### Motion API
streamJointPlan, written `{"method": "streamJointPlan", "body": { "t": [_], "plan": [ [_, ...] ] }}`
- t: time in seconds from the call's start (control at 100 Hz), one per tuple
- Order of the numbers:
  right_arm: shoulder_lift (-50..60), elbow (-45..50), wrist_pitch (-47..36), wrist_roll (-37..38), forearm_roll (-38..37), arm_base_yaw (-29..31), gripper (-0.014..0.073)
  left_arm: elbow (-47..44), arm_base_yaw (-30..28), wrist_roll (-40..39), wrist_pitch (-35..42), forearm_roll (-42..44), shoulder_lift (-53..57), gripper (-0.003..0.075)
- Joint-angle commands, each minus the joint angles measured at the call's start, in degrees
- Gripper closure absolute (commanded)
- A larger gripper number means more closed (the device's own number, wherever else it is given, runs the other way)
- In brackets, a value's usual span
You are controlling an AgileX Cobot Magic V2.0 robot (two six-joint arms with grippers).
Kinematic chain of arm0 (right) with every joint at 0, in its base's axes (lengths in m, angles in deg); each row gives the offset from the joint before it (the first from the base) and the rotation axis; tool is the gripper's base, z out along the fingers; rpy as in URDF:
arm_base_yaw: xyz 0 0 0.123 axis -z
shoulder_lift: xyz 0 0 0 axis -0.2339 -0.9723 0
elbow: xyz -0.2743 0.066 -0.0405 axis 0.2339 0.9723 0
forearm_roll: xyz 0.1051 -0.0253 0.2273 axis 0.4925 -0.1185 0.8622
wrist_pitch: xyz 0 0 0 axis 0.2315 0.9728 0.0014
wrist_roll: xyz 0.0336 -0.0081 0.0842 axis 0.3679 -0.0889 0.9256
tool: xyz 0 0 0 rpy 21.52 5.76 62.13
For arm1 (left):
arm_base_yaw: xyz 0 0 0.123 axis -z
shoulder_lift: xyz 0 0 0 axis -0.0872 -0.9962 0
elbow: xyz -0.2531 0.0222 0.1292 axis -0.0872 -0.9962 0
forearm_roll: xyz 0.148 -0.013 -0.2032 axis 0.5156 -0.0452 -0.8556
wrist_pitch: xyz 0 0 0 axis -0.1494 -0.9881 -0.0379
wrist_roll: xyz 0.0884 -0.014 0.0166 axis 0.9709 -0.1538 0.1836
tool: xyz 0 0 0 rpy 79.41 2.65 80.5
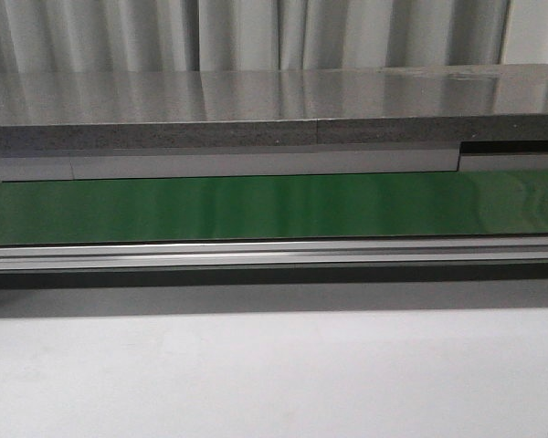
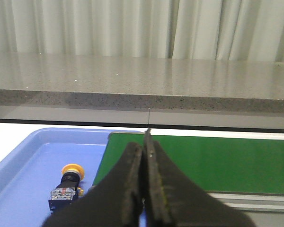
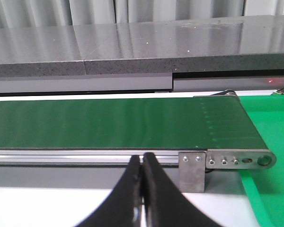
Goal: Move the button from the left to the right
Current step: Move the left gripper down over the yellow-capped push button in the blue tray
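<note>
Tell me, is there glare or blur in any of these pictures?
Front view: soft glare streaks along the green belt and the grey counter. Left wrist view: the button in the blue tray is fairly sharp; the left gripper looks dark and soft. Right wrist view: sheen on the counter, right gripper blurred.

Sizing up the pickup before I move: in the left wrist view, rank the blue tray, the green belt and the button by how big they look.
1. Green belt and blue tray: similar, both cropped, unranked.
2. Button: smallest by far, lying in the tray.
</note>
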Motion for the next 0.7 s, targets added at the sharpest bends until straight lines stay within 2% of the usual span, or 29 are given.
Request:
{"method": "streamJointPlan", "body": {
  "t": [0.0, 0.42, 0.69],
  "plan": [
    [1.24, -0.8, -4.99, -0.13, -0.64, 0.04, 0.0662, -2.08, 0.35, -0.55, 4.78, -0.07, 1.77, 0.074],
    [1.24, -0.8, -4.99, -0.13, -0.64, 0.04, 0.0662, -1.24, 0.35, -0.55, 4.53, -0.07, 1.77, 0.074],
    [1.24, -0.8, -4.99, -0.13, -0.64, 0.04, 0.0662, 9.08, 0.35, -0.55, -8.85, -6.33, -2.77, 0.074]
  ]
}}
